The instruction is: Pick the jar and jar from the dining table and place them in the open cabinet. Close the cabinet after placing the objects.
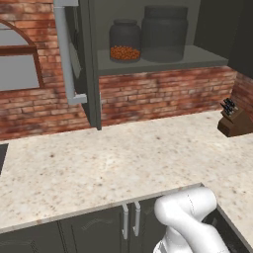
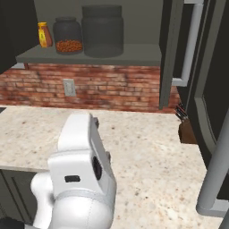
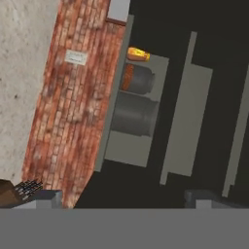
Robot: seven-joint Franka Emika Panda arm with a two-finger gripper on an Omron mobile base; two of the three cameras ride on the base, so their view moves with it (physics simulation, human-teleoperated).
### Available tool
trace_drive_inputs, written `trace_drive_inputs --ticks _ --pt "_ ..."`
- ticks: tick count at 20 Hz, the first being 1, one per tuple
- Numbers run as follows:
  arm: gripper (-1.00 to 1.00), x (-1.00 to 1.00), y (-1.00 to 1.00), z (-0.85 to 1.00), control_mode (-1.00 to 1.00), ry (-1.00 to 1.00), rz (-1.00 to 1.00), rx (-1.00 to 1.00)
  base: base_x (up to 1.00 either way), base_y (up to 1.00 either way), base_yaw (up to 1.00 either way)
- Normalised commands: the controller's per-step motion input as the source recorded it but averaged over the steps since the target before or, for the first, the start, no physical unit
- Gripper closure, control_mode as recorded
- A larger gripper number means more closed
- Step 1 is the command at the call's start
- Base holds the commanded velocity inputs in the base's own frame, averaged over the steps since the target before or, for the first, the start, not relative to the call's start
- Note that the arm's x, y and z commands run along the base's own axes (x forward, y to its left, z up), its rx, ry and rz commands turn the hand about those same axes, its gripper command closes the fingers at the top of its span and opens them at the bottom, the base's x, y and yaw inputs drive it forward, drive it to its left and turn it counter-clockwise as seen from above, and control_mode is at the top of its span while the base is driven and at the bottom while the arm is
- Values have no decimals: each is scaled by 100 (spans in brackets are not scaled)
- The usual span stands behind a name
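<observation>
both jars, the small clear glass jar with orange-red granules point(image 1: 124, 41) and the wider grey frosted jar point(image 1: 164, 33), already stand side by side on the shelf of the dark grey wall cabinet point(image 1: 163, 62), so with my end effector point(image 3: 121, 202) spread apart and empty, only closing the arched-panel cabinet door with the long silver bar handle point(image 2: 190, 44) is left.

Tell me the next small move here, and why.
Probably swing the arm toward a cabinet door and begin pushing it shut. Both jars already stand on the cabinet's lower shelf: the small jar with orange contents beside the larger grey jar, and both doors stand open. The gripper is open and carries nothing, so only closing appears to remain.
</observation>
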Motion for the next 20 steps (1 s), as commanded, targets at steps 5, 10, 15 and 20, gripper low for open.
trace_drive_inputs --ticks 5,10,15,20 --pt "-100 29 -26 7 -100 0 -4 0 0 0 0" --pt "-100 36 -41 0 -100 0 0 0 0 0 0" --pt "-100 41 -45 0 -100 0 0 0 0 0 0" --pt "-100 67 -28 0 -100 -2 0 1 0 0 0"
